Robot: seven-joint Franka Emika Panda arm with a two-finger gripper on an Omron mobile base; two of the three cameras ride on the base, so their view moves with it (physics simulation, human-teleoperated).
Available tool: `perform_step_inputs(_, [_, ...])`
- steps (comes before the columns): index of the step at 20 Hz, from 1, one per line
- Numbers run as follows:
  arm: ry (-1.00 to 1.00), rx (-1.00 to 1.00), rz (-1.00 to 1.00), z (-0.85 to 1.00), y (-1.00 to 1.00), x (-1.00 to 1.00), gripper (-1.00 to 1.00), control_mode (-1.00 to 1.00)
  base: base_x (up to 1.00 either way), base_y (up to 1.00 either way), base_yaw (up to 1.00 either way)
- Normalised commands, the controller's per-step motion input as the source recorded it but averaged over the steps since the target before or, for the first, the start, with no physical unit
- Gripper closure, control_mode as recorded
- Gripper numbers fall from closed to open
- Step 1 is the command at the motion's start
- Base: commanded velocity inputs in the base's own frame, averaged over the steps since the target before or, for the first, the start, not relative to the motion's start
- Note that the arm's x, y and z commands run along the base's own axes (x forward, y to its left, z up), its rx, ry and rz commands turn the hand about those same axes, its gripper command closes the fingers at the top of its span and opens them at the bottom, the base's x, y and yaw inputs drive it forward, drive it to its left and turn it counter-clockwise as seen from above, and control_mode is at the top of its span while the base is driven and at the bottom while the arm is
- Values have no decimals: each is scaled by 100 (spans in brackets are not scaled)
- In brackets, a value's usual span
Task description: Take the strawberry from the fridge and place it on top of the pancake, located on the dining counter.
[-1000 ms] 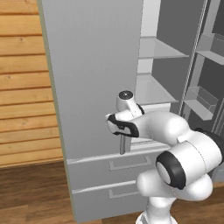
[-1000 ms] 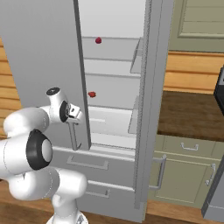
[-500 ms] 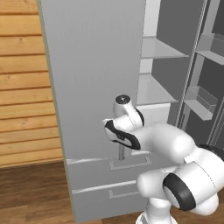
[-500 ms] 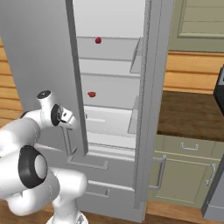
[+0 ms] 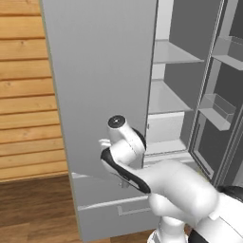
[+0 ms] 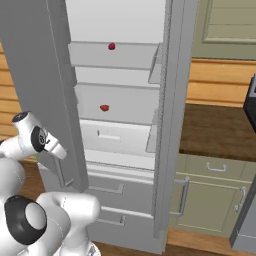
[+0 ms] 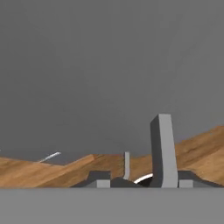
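- One tall light grey fridge (image 6: pixel 170 125), with both of its doors swung open.
- Two tiny dark red roundish berries: one strawberry (image 6: pixel 111 46) on the upper shelf, a second strawberry (image 6: pixel 104 107) on the shelf below it.
- Two pale inner shelves (image 5: pixel 171 53) in the left base view, one above the other.
- Two clear door bins (image 5: pixel 217 110) on the open right door in that same view.
- Two lower grey drawers (image 6: pixel 112 188), stacked, each with one bar handle.
- One inner crisper drawer (image 6: pixel 116 138) beneath the shelves.
- One dark brown wooden counter (image 6: pixel 220 130) to the right of the fridge.
- One white robot arm (image 5: pixel 175 190).
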Motion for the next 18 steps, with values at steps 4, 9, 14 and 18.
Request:
perform_step_inputs(4, [0,0,-26,0,87,-41,100,-100,0,0,0])
perform_step_inputs(9, [0,-1,-25,0,88,-31,100,-100,0,0,0])
perform_step_inputs(14, [0,-1,-24,0,84,-26,-100,-100,0,0,0])
perform_step_inputs(18, [-2,-6,-13,15,31,-1,-100,-100,0,0,0])
